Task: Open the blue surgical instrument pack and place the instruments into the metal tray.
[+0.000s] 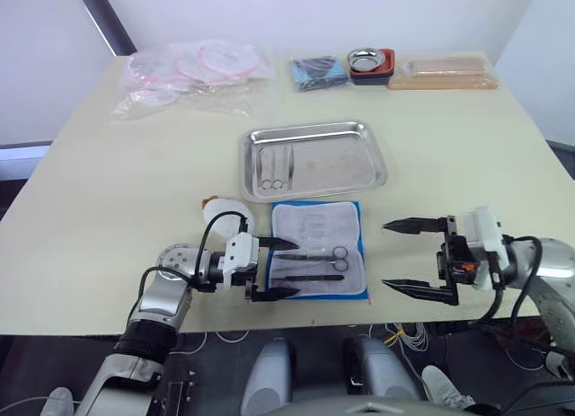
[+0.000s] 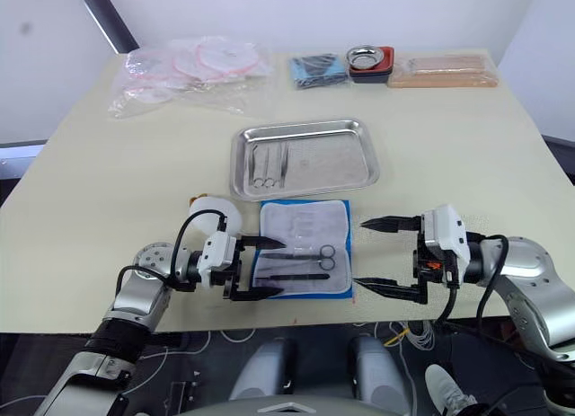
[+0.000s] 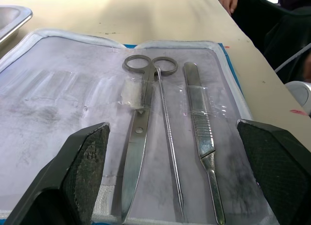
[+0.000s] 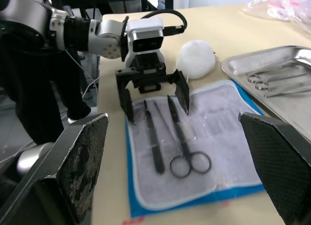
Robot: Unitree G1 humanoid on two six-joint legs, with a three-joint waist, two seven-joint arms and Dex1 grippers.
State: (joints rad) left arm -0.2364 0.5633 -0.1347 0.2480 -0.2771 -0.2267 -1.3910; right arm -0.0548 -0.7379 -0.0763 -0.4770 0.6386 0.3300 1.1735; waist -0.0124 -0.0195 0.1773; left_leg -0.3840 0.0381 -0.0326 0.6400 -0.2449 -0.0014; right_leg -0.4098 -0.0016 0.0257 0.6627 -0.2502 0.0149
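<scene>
Left wrist view shows the blue pack lying open, its soft grey-white lining under the left gripper, whose jaws gape wide and empty around slim steel scissors, a probe and a scalpel handle. Right gripper, jaws equally wide and empty, hovers over bare tabletop just beyond the pack's edge. Beyond both lies the shiny rimmed tray, already holding some instruments.

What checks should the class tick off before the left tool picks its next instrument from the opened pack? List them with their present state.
1. Blue surgical instrument pack opened flat, lining up: ok.
2. Left tool open, fingers straddling the pack's near end: ok.
3. Instruments left in the pack: scissors, thin probe, scalpel handle, lying under clear straps: ok.
4. Whether they slide free of the straps: cannot tell.
5. Metal tray has bare floor for more, with some instruments at its left end: ok.
6. Right tool open, clear of the pack: ok.
</scene>
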